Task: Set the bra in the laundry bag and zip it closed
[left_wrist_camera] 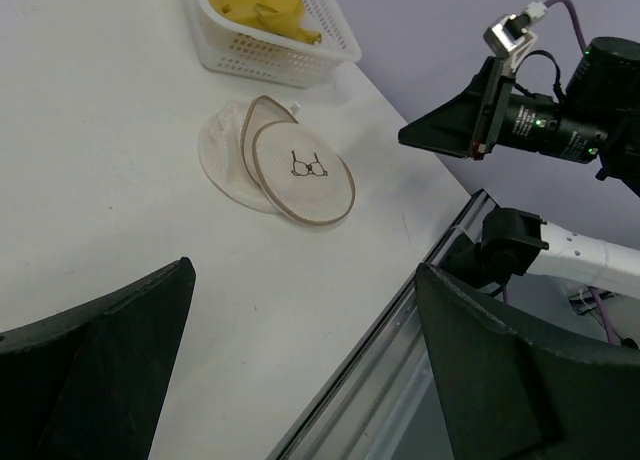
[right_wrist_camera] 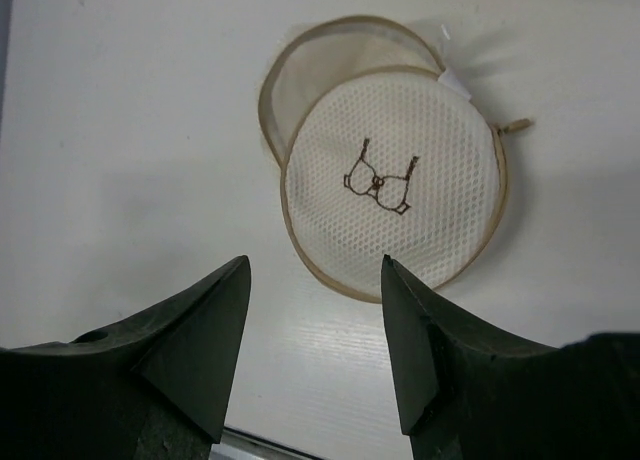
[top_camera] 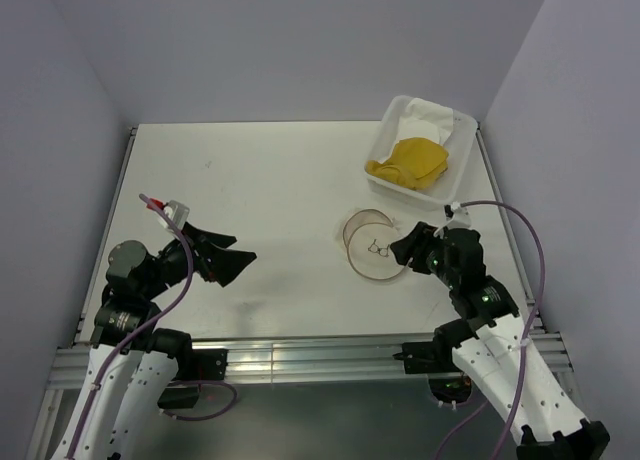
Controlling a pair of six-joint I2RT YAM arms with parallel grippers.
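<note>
The laundry bag [top_camera: 372,246] is a small round whitish mesh bag with brownish rims, lying flat on the table right of centre. Its lid, with the black mark, lies shifted off the other half, so two overlapping rounds show in the left wrist view [left_wrist_camera: 290,170] and the right wrist view [right_wrist_camera: 395,180]. The yellow bra [top_camera: 408,160] lies in a white tray at the back right. My right gripper [top_camera: 400,252] is open and empty, just near-right of the bag [right_wrist_camera: 314,262]. My left gripper [top_camera: 238,252] is open and empty above the near left of the table [left_wrist_camera: 305,270].
The white tray [top_camera: 382,140], with perforated walls [left_wrist_camera: 270,55], also holds a white cloth [top_camera: 438,120]. The table's metal front rail [top_camera: 300,355] runs along the near edge. Purple-grey walls stand on three sides.
</note>
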